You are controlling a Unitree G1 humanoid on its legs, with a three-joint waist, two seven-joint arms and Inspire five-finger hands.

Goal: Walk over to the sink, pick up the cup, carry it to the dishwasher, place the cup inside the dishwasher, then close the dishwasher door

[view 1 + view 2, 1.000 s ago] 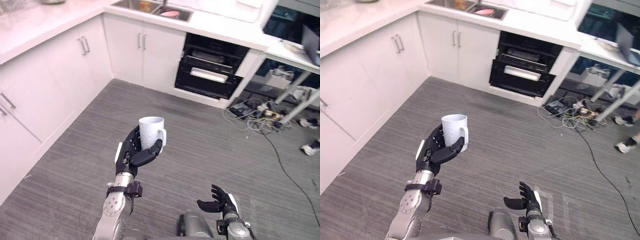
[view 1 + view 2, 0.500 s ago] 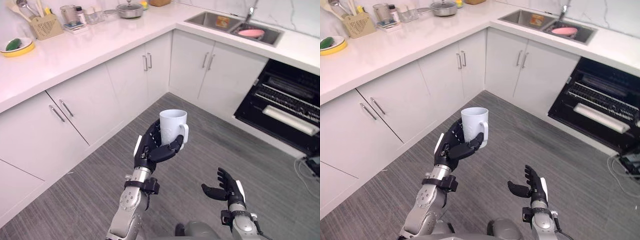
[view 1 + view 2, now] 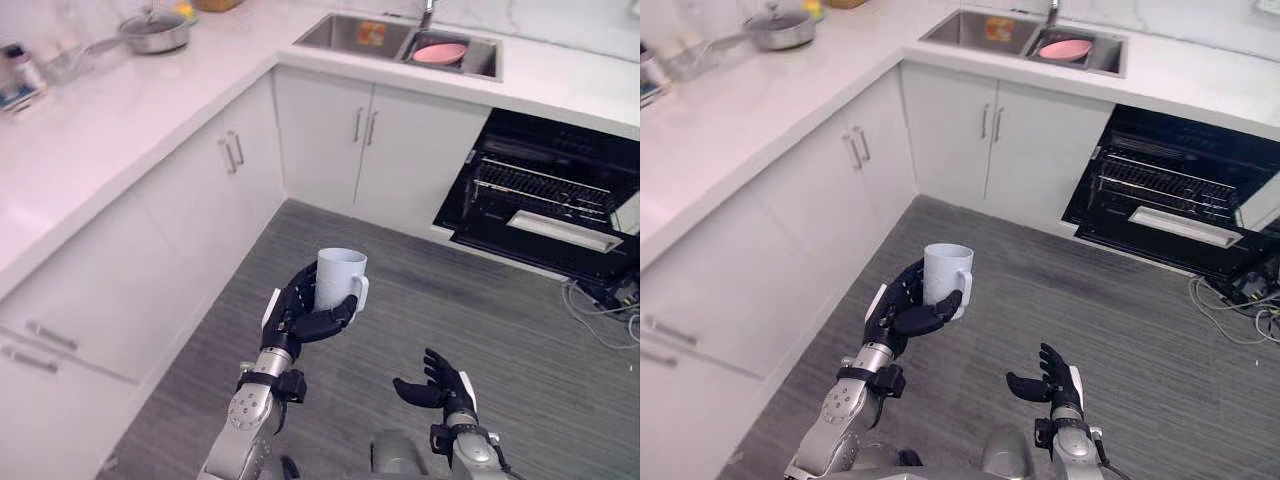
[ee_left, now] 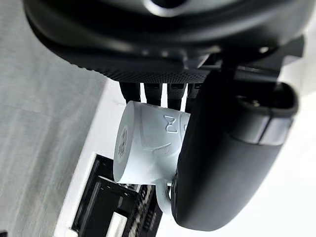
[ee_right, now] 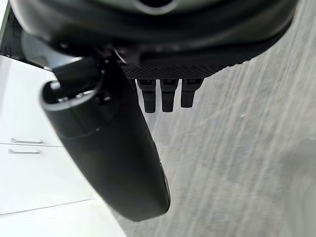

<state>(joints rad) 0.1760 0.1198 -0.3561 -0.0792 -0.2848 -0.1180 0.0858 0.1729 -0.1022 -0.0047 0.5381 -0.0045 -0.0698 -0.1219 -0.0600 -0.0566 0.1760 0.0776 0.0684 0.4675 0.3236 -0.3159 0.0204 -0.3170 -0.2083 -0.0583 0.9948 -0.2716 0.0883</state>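
A white cup (image 3: 340, 278) with a handle stands upright in my left hand (image 3: 296, 315), whose fingers and thumb are curled round it above the grey floor. In the left wrist view the cup (image 4: 148, 143) lies between the fingers and the thumb. My right hand (image 3: 438, 385) hangs low at the lower right with relaxed fingers and nothing in it. The dishwasher (image 3: 545, 205) stands open at the right under the counter, its dark racks showing. The sink (image 3: 400, 38) is set in the counter at the far end, with a pink dish in one basin.
White cabinets (image 3: 190, 230) run along the left and the far wall under a pale countertop (image 3: 120, 110). A pot (image 3: 155, 30) stands on the counter at the left. Loose cables (image 3: 605, 310) lie on the floor right of the dishwasher.
The camera has swung, so the counter and the dishwasher sit differently in the picture. My left hand keeps the cup upright in the same grip. The right hand stays low and relaxed.
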